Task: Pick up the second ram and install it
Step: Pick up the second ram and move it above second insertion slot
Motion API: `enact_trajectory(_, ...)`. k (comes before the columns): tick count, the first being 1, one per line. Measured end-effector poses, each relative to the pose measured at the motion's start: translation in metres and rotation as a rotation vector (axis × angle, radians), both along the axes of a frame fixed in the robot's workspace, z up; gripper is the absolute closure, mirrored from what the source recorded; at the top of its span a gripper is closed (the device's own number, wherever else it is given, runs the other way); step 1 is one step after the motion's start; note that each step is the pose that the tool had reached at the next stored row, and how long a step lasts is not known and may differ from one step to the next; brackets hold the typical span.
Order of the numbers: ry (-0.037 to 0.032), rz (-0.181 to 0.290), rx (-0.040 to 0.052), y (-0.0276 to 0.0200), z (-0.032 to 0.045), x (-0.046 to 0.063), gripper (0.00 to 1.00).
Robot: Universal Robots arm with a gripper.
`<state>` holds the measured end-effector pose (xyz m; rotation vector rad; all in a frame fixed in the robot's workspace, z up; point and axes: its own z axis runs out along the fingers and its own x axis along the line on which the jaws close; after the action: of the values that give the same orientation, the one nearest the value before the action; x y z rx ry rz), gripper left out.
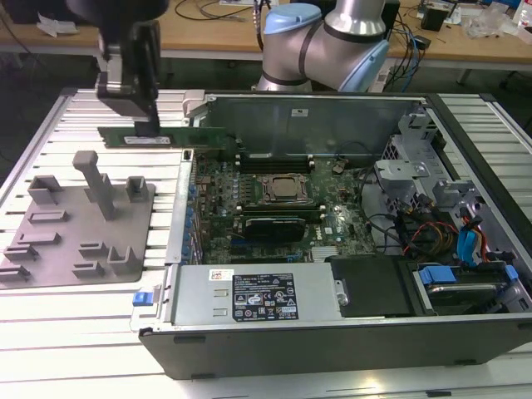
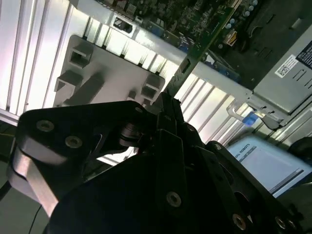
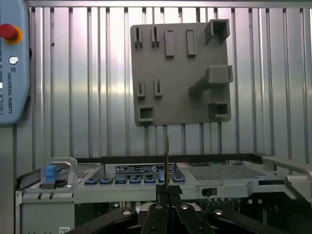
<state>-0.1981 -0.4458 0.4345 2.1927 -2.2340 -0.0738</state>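
Note:
The second ram (image 1: pixel 163 138) is a long green stick held level in the air, reaching from over the slatted table across the open computer case's (image 1: pixel 332 332) wall on the exterior view's left. My gripper (image 1: pixel 148 127) is shut on its middle from above. The first wrist view has the ram (image 3: pixel 166 161) edge-on as a thin line rising from the gripper (image 3: pixel 166 196). In the second wrist view the ram (image 2: pixel 197 51) runs out from the gripper (image 2: pixel 166 103) toward the case. The motherboard's black memory slots (image 1: pixel 274 158) lie beside the CPU socket (image 1: pixel 283 189).
A grey fixture plate (image 1: pixel 75 241) with upright blocks lies on the table below the gripper, seen also in both wrist views (image 3: pixel 180 73) (image 2: pixel 112 68). The power supply (image 1: pixel 258 295) and cabled drive bays (image 1: pixel 449 233) fill the case's near and right sides. A teach pendant (image 3: pixel 12 63) lies nearby.

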Motion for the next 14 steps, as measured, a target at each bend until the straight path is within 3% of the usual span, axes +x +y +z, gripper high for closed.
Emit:
enact_trajectory(7,0.0009,0.000,0.0000,-0.0005,0.0000,0.046,0.91)
enact_trajectory(13,0.0032,0.000,0.0000,-0.0009,-0.0001,0.092,0.91)
enact_trajectory(14,0.0033,0.000,0.0000,-0.0002,-0.0010,0.104,0.91)
